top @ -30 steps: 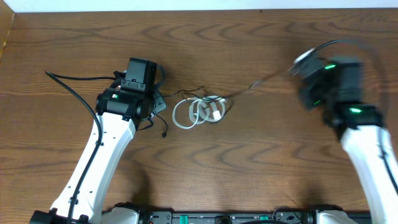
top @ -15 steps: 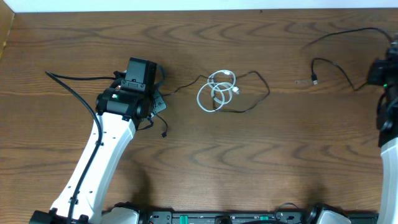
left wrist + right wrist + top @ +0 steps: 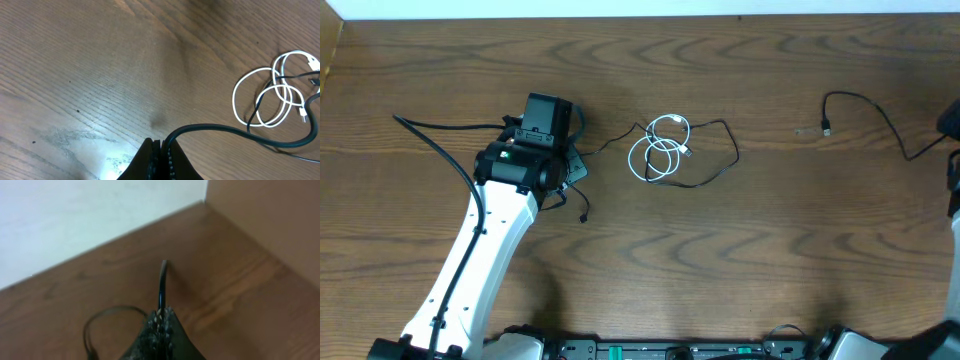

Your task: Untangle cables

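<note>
Right arm: has drawn off to the right edge of the bench (image 3: 740,290) since a second ago, when it hung over the right half of the wood; from overhead only a sliver of it shows there.
Right gripper (image 3: 161,316): fingers pressed together on the separated black cable (image 3: 892,130), which pokes straight out past the tips in the wrist view.
Separated black cable: lies on the right part of the bench, well apart from the others; its small plug rests toward the far edge, and the cord arcs rightward and runs off to the right edge.
White cable (image 3: 660,148): coiled in overlapping loops near the middle of the bench, toward the far edge; it sat closer to the near edge a second ago and has shifted slightly leftward in the last half second.
Looped black cable (image 3: 735,152): threads through the white cable's coil, bulges out in a bend on the coil's right side and curls back under it; its other stretch runs leftward to the left gripper (image 3: 159,146).
Left gripper: just left of the coil, unmoved over the second; fingers closed tight, pinching the looped black cable, which leaves the tips and sweeps rightward.
</note>
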